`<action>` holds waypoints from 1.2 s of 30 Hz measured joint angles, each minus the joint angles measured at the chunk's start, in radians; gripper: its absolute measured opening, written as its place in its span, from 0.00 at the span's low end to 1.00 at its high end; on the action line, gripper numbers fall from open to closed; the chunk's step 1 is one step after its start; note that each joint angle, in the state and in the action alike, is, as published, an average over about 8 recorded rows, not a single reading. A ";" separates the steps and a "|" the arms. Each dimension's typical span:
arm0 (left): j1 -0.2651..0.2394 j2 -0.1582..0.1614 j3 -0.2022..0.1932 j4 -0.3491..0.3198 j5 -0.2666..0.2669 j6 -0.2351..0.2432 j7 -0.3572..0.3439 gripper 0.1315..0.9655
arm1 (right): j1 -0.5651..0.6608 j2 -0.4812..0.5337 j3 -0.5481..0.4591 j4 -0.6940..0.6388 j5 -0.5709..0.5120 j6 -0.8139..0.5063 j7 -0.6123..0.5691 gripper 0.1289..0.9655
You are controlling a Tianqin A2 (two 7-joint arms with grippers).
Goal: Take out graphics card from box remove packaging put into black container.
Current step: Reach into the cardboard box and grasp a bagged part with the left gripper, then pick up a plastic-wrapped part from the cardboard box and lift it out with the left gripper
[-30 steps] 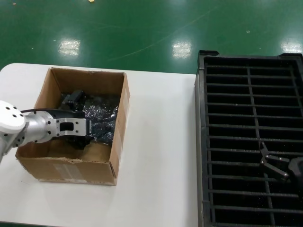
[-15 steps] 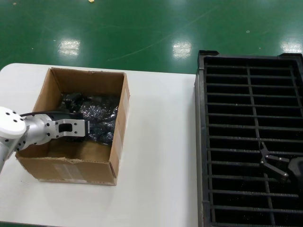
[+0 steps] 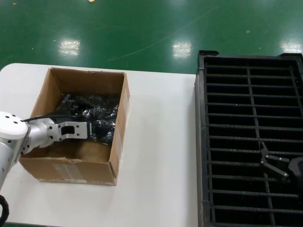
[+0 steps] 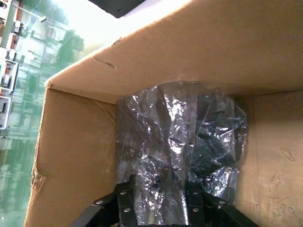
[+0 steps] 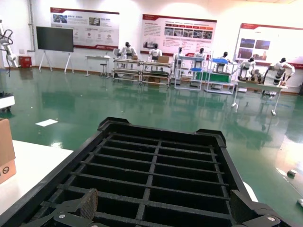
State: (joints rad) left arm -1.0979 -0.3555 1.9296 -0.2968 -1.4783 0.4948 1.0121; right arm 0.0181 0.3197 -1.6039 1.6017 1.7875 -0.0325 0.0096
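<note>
The brown cardboard box point(image 3: 71, 168) sits on the left of the white table. Inside it lies the crinkly silver packaging point(image 3: 102, 118), also seen close up in the left wrist view point(image 4: 175, 137). The graphics card is hidden inside that bag. My left gripper point(image 3: 92, 131) reaches into the box, and its black fingers point(image 4: 125, 203) are closing on a fold of the packaging. My right gripper point(image 3: 271, 163) hangs open over the near part of the black container point(image 3: 251, 94), holding nothing.
The white table point(image 3: 161, 156) has bare surface between the box and the container. The box walls point(image 4: 75, 156) stand close round the left gripper. The container's slots point(image 5: 156, 161) lie under the right gripper's fingers point(image 5: 87, 204). Green floor lies beyond the table.
My left arm has drawn back a little toward the box's near side, and the packaging has shifted and bunched with it. The right arm has not moved.
</note>
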 joint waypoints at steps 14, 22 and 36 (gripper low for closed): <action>0.079 -0.045 0.026 -0.137 0.035 -0.005 -0.071 0.11 | 0.000 0.000 0.000 0.000 0.000 0.000 0.000 1.00; 0.116 -0.082 0.038 -0.233 0.063 -0.034 -0.126 0.05 | 0.000 0.000 0.000 0.000 0.000 0.000 0.000 1.00; 0.248 -0.221 0.016 -0.694 0.301 -0.039 -0.495 0.01 | 0.000 0.000 0.000 0.000 0.000 0.000 0.000 1.00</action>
State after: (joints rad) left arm -0.8498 -0.5763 1.9459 -0.9905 -1.1775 0.4560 0.5176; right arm 0.0181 0.3197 -1.6039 1.6017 1.7875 -0.0325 0.0096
